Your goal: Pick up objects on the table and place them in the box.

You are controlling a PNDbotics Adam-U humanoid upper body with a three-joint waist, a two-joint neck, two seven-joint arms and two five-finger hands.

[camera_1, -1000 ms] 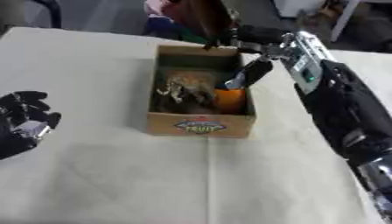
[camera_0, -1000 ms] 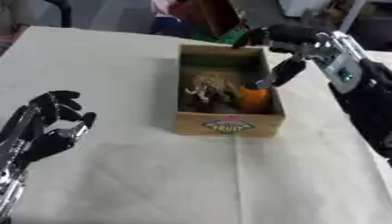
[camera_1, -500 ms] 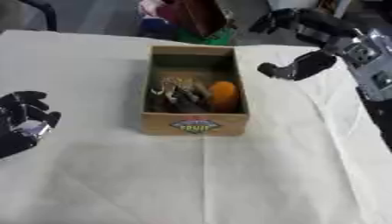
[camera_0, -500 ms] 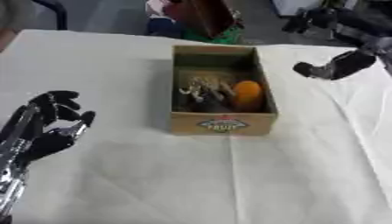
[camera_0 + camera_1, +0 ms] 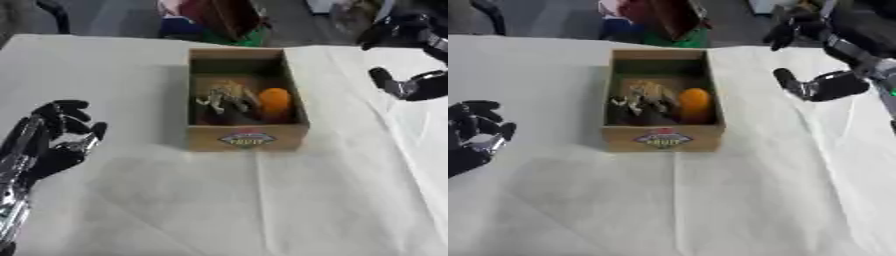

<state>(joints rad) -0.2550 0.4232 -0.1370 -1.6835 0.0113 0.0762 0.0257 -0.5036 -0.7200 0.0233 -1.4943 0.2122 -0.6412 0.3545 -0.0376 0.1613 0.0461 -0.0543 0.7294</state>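
Note:
A brown cardboard box [image 5: 248,138] with a fruit label on its front stands in the middle of the white-clothed table. Inside lie an orange round object [image 5: 275,99], a tan toy animal [image 5: 227,93] and some dark things. My right hand [image 5: 822,86] hovers to the right of the box, well clear of it, open and holding nothing. My left hand [image 5: 54,136] hovers near the left edge with its fingers loosely curled upward, holding nothing.
The white cloth [image 5: 262,200] covers the table, with a crease running down from the box. Beyond the far edge are red, blue and green items [image 5: 219,20] and a dark floor.
My right hand has let go of the orange object, which now lies in the box, and has pulled away to the right. The left hand has stayed put.

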